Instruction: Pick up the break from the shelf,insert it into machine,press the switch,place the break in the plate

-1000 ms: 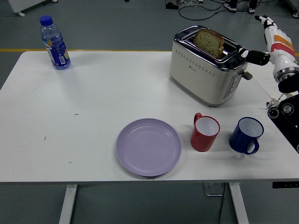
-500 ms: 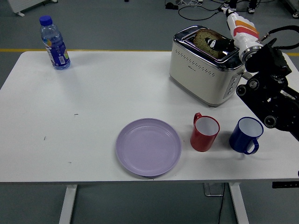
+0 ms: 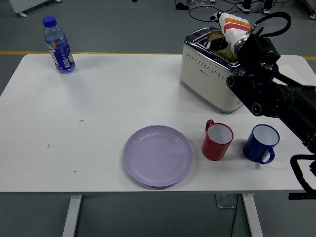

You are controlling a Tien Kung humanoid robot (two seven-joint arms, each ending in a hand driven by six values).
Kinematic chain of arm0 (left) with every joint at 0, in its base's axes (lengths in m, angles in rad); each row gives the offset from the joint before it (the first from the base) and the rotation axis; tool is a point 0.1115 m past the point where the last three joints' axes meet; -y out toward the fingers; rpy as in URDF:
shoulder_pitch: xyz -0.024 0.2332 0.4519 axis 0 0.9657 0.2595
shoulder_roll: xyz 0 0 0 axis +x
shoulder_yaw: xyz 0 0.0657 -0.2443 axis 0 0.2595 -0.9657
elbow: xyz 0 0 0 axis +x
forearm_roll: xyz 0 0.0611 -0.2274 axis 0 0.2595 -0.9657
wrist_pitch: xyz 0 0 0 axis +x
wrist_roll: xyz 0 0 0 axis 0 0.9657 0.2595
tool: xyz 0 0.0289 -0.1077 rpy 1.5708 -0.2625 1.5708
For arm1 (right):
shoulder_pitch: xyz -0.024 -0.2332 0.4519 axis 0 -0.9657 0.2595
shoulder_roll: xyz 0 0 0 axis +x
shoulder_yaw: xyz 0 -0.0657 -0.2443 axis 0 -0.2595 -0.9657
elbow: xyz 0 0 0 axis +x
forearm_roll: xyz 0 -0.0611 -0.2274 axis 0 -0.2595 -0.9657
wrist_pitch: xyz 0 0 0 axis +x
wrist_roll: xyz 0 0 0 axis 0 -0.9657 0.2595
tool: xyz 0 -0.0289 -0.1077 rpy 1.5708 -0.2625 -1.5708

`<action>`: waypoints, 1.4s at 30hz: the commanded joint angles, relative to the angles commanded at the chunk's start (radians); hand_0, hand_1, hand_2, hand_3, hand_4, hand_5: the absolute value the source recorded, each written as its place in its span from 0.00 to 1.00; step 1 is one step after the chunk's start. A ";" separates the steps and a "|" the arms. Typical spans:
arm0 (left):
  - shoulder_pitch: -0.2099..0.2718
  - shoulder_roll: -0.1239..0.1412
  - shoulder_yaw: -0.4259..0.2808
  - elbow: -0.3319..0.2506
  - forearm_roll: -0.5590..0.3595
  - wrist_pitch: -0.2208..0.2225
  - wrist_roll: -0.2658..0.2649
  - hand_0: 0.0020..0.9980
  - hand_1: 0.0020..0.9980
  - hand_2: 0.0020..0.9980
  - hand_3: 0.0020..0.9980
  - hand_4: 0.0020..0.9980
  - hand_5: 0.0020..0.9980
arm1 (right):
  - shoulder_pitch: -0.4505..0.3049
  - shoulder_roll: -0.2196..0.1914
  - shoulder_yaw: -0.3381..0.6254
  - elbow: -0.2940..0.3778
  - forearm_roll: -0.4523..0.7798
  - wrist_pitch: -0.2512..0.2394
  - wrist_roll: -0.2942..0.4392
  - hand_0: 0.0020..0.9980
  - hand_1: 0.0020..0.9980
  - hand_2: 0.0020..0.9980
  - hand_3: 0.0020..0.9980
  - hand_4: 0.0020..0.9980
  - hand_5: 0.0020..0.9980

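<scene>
right arm: black, comes in from 4 o'clock, reaches up across the table's right side and covers the toaster's right end
right hand [image 3: 228,30]: white with orange stripes, over the toaster's top at about 1 o'clock of the table; fingers hidden down at the slot, can't tell if apart or clamped on the bread
bread [image 3: 215,38]: brown slice, standing in the toaster's slot, only the left part shows, rest hidden by the hand
toaster [image 3: 210,74]: cream body, chrome top, at 1 o'clock on the table, sits at an angle
plate [image 3: 158,155]: lilac, round, at 6 o'clock near the table's front edge, nothing on it
red mug [image 3: 217,140]: upright, just to the 3 o'clock side of the plate, handle toward the toaster, white inside
blue mug [image 3: 261,143]: upright, to the 3 o'clock side of the red mug, apart from it, handle toward the front edge
water bottle [image 3: 59,45]: blue cap and label, upright at 10 o'clock, far corner of the table
table [image 3: 74,108]: white, left half bare except for the bottle
left arm: not seen
</scene>
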 joint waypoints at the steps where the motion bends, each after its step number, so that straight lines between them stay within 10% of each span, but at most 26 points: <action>1: -0.001 0.001 0.000 0.000 0.001 0.001 0.000 0.63 0.59 0.64 0.72 0.53 0.98 | 0.008 0.000 -0.006 -0.023 0.003 0.001 0.001 0.82 0.75 0.77 0.79 0.78 0.25; 10: -0.006 0.003 0.003 0.000 0.005 0.006 -0.003 0.63 0.59 0.63 0.72 0.53 0.99 | 0.029 0.000 -0.046 -0.124 0.046 0.003 0.015 0.71 0.68 0.68 0.73 0.76 0.25; 20: -0.007 0.003 -0.004 0.000 0.017 0.006 -0.002 0.63 0.59 0.63 0.72 0.54 0.99 | 0.012 0.000 -0.091 -0.083 0.147 -0.031 0.066 0.62 0.62 0.62 0.69 0.76 0.25; 21: -0.007 0.003 -0.004 0.000 0.018 0.006 -0.002 0.63 0.59 0.63 0.72 0.54 0.99 | 0.012 0.000 -0.094 -0.083 0.152 -0.036 0.071 0.48 0.54 0.54 0.63 0.72 0.21; 27: -0.007 0.003 -0.009 0.000 0.024 0.006 -0.001 0.63 0.58 0.63 0.72 0.54 0.98 | 0.009 0.000 -0.112 -0.086 0.167 -0.063 0.106 0.37 0.45 0.48 0.56 0.65 0.14; 42: -0.005 0.003 -0.021 0.000 0.047 0.004 0.004 0.63 0.58 0.62 0.72 0.54 0.98 | -0.004 0.000 -0.143 -0.109 0.210 -0.089 0.134 0.28 0.38 0.46 0.53 0.59 0.07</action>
